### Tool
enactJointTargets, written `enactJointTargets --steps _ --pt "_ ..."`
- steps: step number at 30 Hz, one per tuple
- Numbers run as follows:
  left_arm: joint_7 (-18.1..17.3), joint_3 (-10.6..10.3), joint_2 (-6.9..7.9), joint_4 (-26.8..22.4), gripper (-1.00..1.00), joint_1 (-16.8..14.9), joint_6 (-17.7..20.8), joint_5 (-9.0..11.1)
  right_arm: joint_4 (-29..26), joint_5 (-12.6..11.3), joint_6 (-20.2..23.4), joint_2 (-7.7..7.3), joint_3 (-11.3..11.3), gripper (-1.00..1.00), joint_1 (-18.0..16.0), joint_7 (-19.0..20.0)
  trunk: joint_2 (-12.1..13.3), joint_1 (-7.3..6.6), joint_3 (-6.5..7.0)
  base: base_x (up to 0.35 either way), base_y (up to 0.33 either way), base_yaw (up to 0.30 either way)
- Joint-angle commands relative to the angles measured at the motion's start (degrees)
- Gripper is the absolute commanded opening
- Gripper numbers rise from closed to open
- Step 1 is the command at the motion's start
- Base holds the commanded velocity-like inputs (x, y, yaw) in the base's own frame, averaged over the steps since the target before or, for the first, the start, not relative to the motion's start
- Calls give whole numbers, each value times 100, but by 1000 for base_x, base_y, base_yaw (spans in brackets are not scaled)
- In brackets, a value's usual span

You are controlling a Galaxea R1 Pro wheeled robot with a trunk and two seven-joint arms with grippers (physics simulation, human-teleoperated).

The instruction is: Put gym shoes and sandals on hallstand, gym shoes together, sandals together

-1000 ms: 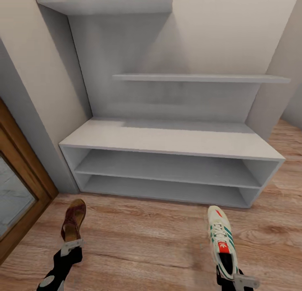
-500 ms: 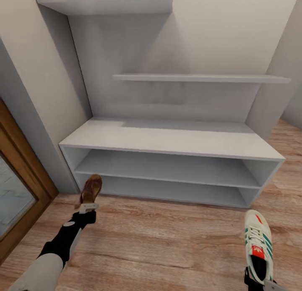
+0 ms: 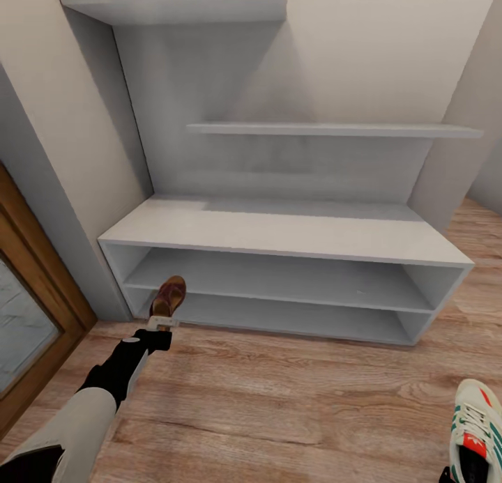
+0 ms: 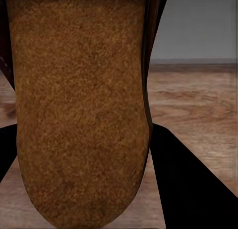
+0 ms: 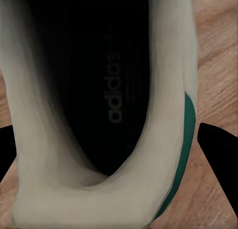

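left arm outstretched, claw gripping sandal at hallstand.

plain cream walls, evenly lit, meeting at a corner on the right. light brown wood-grain plank floor with darker knots. against the far wall, a pale grey-white hallstand: flat bench top, two low open shelves beneath, two staggered wall shelves above, the higher one to the left. soft shadows under the shelves. at the left edge, a grey wall strip and a brown wooden door frame around a pale glass pane.
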Motion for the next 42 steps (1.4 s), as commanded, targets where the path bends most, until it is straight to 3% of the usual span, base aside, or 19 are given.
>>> enactJointTargets --steps 1,28,33,38,42 --pt "-78 36 -1 -13 -100 -1 31 -76 1 -55 -10 3 24 -100 -6 0 -2 -1 -5 0 0 0" --pt "-131 28 55 -127 -100 43 -11 -103 -17 -43 38 34 -35 -100 -5 40 -2 -1 -5 0 0 -191" --pt "-106 63 87 -130 -100 -23 42 -103 -22 -43 38 34 -35 -100 -11 40 -203 109 -107 0 0 -14" --pt "-58 80 104 -134 -100 -54 57 -120 -25 -41 38 34 -35 -100 -4 40 -209 121 -257 0 0 -2" --pt "263 101 163 -330 -100 -28 50 -107 -26 -18 35 29 -40 -100 -12 34 -215 132 -375 0 0 0"
